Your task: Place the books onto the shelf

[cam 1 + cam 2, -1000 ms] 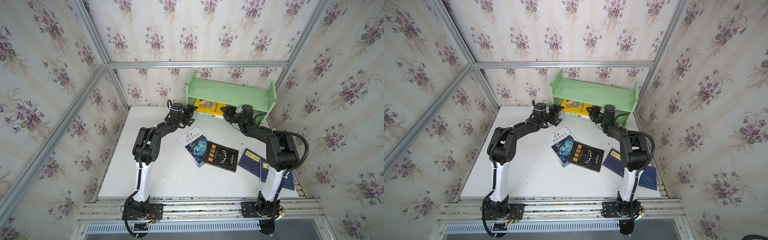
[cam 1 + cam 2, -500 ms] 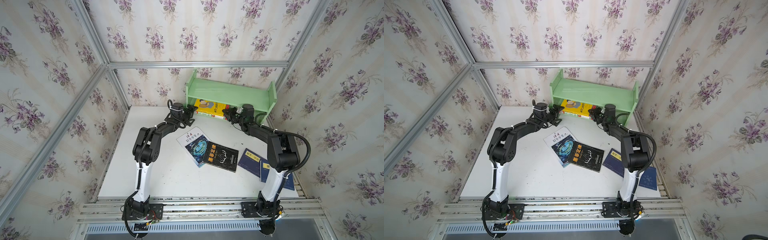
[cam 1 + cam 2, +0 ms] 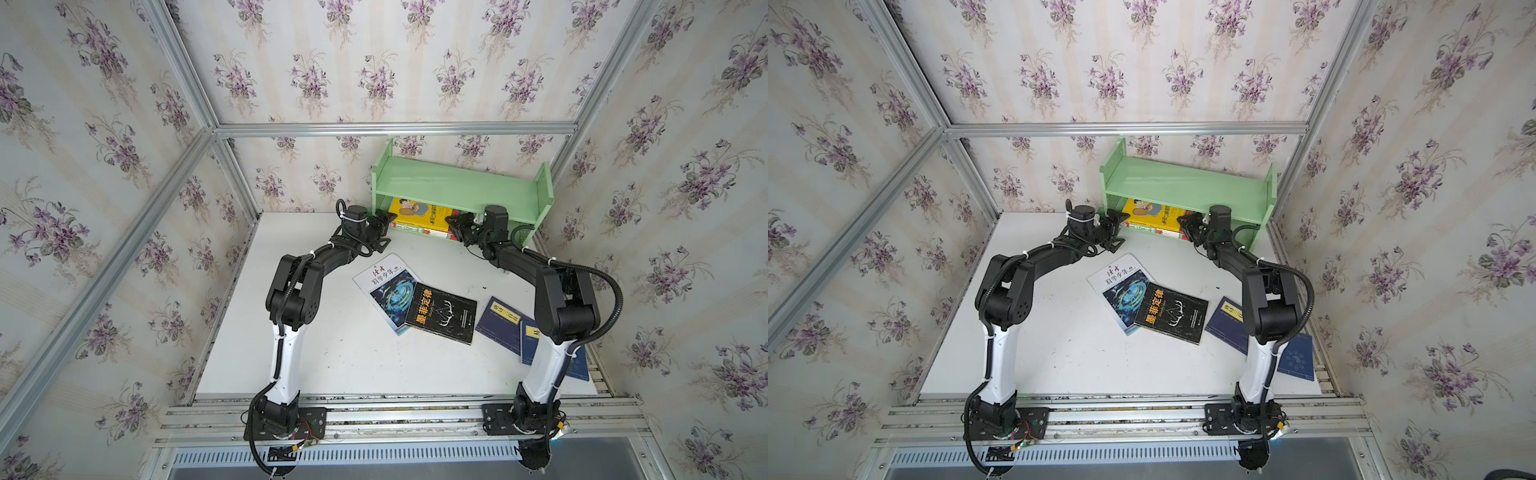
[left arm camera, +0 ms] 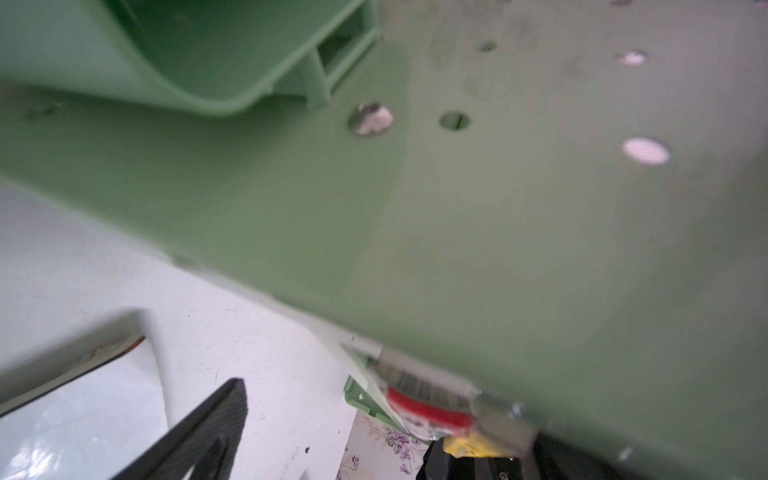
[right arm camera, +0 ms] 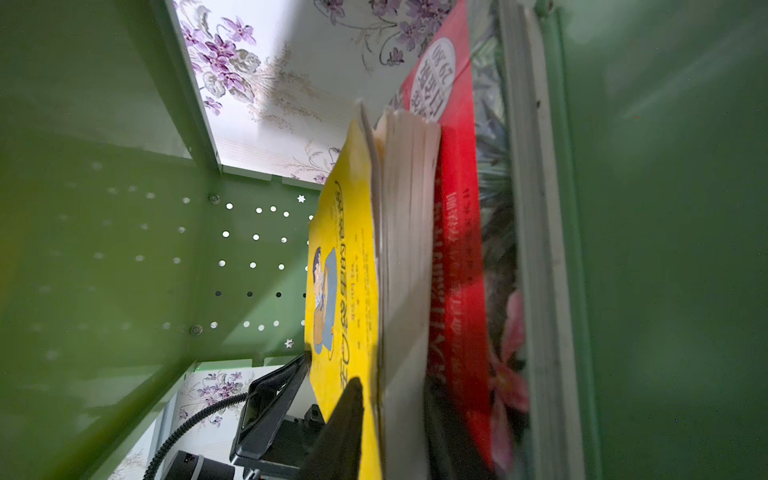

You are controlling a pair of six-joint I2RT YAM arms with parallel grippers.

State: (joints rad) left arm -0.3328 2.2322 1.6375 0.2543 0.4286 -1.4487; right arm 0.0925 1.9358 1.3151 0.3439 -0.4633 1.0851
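Note:
The pale green shelf stands at the back wall. On its lower tier a yellow book lies on a green book with a red band. My right gripper is at their right end. One finger lies on the yellow cover and the other under its pages, so it is around that book. My left gripper stands wide open at the shelf's left side panel. Both of its fingers show in the left wrist view.
On the white table lie a white-blue book, a black book overlapping it, and two navy books by the right arm. A small green cup hangs on the shelf's left end. Papered walls close in behind and at both sides.
The right gripper has shifted very slightly to the right at the books' end. The left arm and the books on the table have not moved.

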